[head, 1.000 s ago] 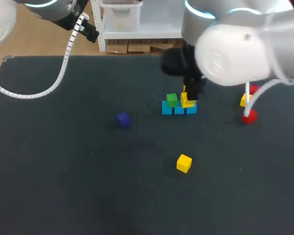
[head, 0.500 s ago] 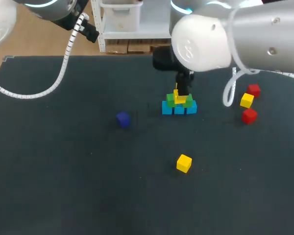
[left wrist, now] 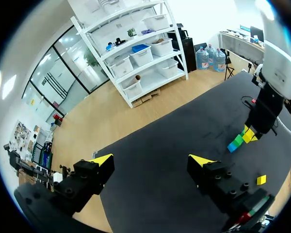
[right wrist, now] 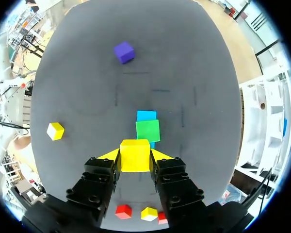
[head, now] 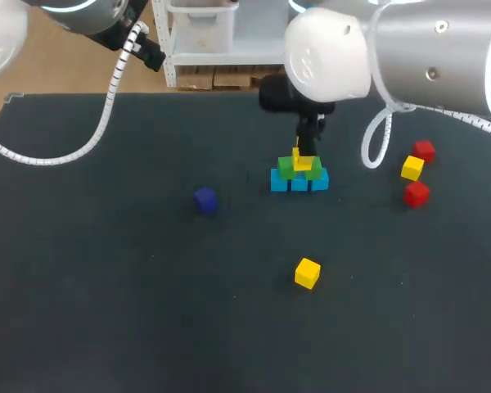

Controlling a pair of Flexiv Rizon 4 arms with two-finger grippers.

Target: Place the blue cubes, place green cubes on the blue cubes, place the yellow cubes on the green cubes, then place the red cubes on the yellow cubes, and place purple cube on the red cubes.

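shift: right gripper (head: 301, 155) slid from the right end of the blue cubes (head: 299, 182) to their middle.
head: it hangs over green cubes (head: 286, 168) stacked on the blue.
left wrist: left gripper (left wrist: 153, 162) fingers wide, holding nothing.
right wrist: fingers clamp yellow cube (right wrist: 135, 154) above the green.

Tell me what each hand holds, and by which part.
The right hand holds a yellow cube, pinched by two opposite sides. The left hand is open and holds nothing.

Three blue cubes (head: 279, 181) in one row; two green cubes (head: 286, 167) atop them; three yellow cubes (head: 308, 273) in all, one over the green ones and two lying apart; two red cubes (head: 416, 194); a single purple cube (head: 204, 199)
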